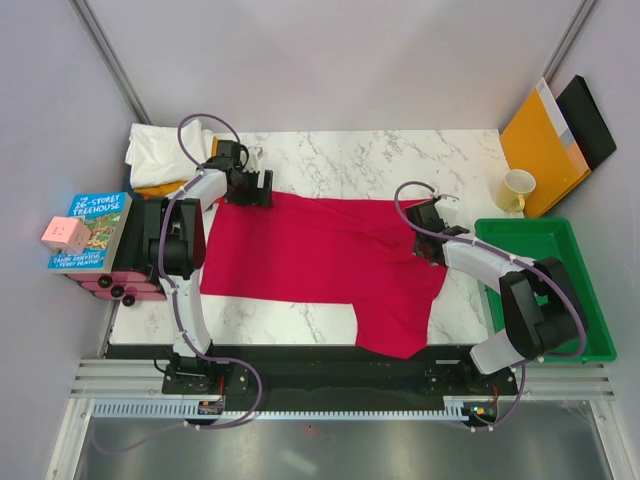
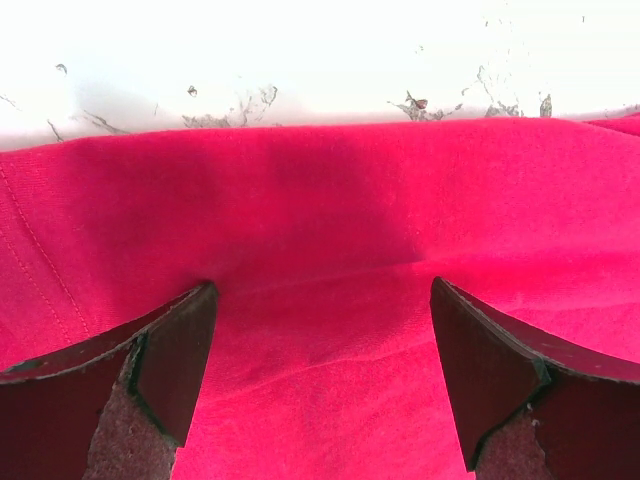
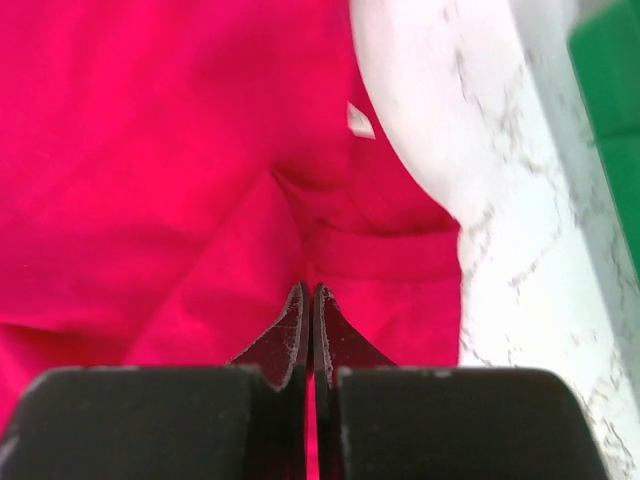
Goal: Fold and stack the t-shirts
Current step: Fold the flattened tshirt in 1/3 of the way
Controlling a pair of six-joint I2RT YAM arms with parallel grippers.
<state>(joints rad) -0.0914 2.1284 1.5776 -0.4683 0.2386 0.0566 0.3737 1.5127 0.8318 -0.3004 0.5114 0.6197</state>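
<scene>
Crimson t-shirt (image 1: pixel 320 260) looks soft, floppy: your right gripper (image 3: pixel 310 292) pinches its right edge, left gripper (image 2: pixel 322 290) gapes wide at the far-left hem; take corners

Both arms share one build: black motor housings at the joints, glossy white shells between. The left arm (image 1: pixel 205 195) and right arm (image 1: pixel 480 262) are bolted on black bases (image 1: pixel 195 372) at the near edge of the bench (image 1: pixel 340 160), each with a looping lilac cable (image 1: pixel 208 116). The left tool (image 2: pixel 320 290) and right tool (image 3: pixel 310 290) have dark wedge fingers (image 2: pixel 175 365) with rough, grainy inner faces.
</scene>
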